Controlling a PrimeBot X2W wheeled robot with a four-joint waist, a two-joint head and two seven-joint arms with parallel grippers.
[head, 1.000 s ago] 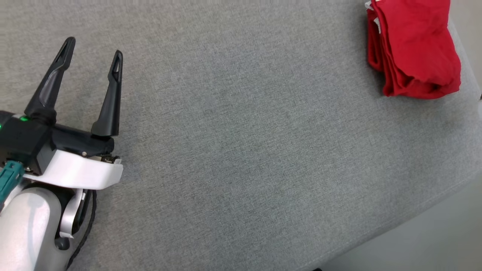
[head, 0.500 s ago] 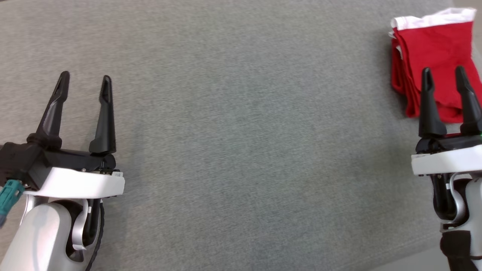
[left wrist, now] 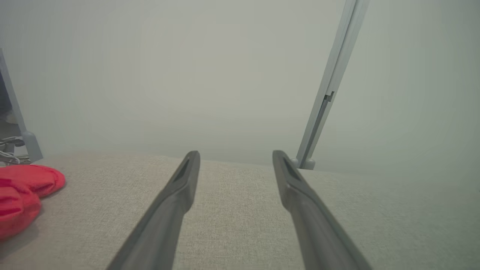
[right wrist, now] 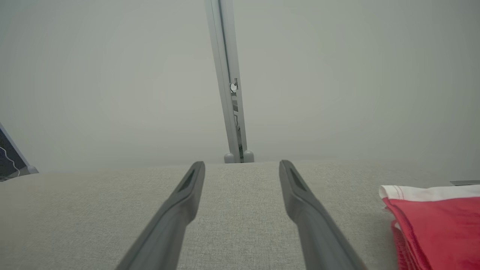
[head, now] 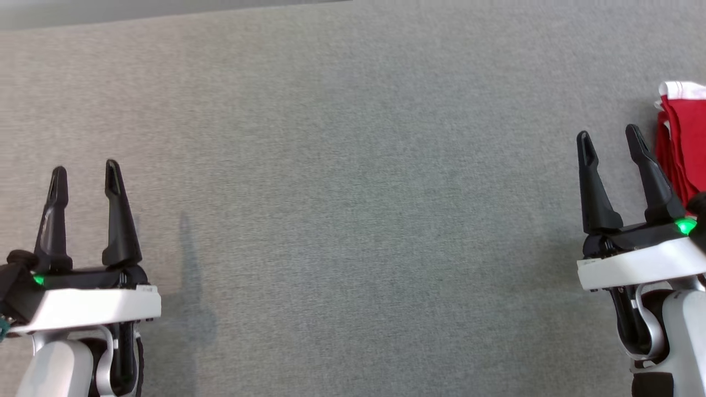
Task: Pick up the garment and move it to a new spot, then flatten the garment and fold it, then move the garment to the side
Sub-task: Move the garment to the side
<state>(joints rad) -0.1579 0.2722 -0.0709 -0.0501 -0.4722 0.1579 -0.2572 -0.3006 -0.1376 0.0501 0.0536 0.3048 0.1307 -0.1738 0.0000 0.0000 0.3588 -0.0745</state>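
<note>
A red folded garment with a white hem band [head: 684, 149] lies at the right edge of the grey woven fabric surface [head: 353, 193], cut off by the head view's border. The right wrist view shows it [right wrist: 438, 228] as a stack of red layers under a white strip sewn with red stitching. Its visible faces are plain, and no lettering or label can be read on it.

The right gripper [head: 608, 132] hangs over the near right of the surface, its two long dark fingers spread apart with nothing between them. The garment is just right of its outer finger and not touching it. A green light [head: 685, 226] glows on this gripper's black base.

The left gripper [head: 85, 168] hangs over the near left, well apart from the garment, its fingers likewise spread and empty. From its own wrist view [left wrist: 236, 153], the red cloth [left wrist: 22, 191] bulges at the left edge.

Beyond the far edge of the surface stands a pale grey metal post [right wrist: 228, 93] against a plain wall.
</note>
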